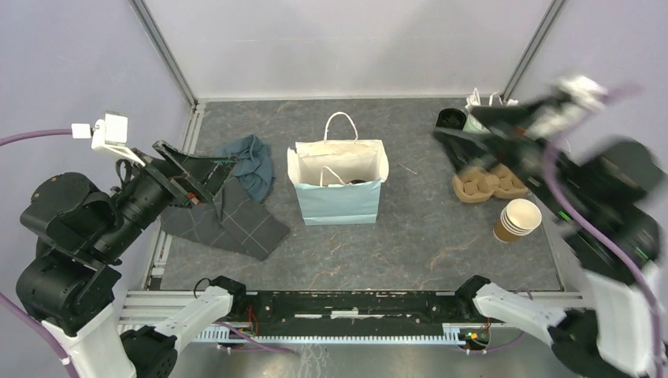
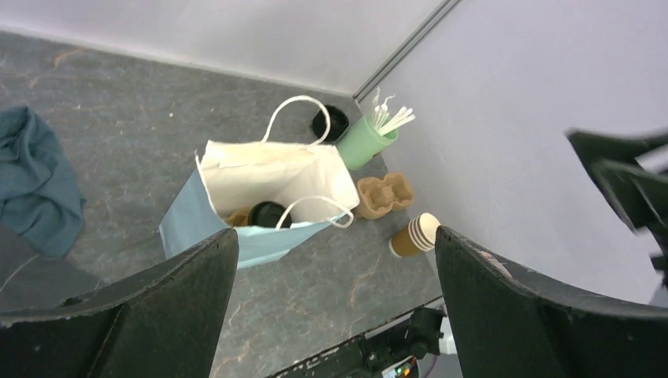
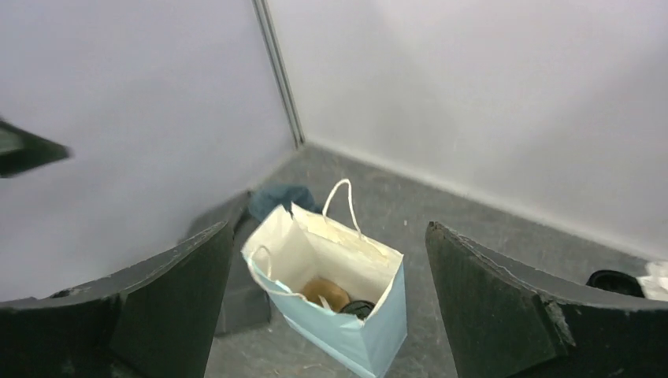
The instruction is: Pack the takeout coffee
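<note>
Pale walls, dark worktop.
From my station I see a grey, stone-patterned surface boxed by plain lilac-white panels, metal posts at both back corners, under even, soft light.

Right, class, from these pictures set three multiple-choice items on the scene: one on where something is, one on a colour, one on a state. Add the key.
1. Where is the takeout coffee? A behind the bag; B inside the paper bag; C in a gripper.
2. What colour is the bag's outside? A light blue; B red; C black.
3. How are the left gripper and right gripper? A both shut on cups; B one open, one shut; C both open, empty.
Key: B, its black lid shows inside the bag's mouth; A, the blue wall faces the top camera; C, each wrist view shows fingers wide apart with nothing between.
</note>
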Robot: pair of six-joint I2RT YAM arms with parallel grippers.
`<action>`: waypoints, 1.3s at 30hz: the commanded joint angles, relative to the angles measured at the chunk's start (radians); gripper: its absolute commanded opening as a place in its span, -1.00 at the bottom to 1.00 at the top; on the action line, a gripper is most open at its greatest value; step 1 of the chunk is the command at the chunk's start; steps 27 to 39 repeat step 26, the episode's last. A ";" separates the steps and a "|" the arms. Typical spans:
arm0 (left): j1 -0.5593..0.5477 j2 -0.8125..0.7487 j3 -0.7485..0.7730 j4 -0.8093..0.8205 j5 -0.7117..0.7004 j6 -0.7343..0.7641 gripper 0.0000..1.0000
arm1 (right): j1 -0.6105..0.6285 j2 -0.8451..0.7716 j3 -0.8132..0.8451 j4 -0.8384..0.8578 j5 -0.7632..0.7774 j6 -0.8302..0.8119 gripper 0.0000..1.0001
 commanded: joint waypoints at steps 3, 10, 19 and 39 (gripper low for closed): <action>-0.005 0.030 0.055 0.196 0.015 0.047 0.99 | 0.002 -0.238 -0.075 -0.067 0.103 0.118 0.96; -0.006 0.024 0.065 0.293 -0.028 0.047 0.99 | 0.001 -0.273 -0.038 -0.230 0.251 0.211 0.96; -0.005 0.018 0.056 0.284 -0.068 0.063 0.99 | 0.003 -0.252 0.022 -0.332 0.336 0.242 0.96; -0.007 0.021 0.090 0.256 -0.079 0.052 0.99 | -0.001 -0.273 -0.017 -0.292 0.298 0.199 0.96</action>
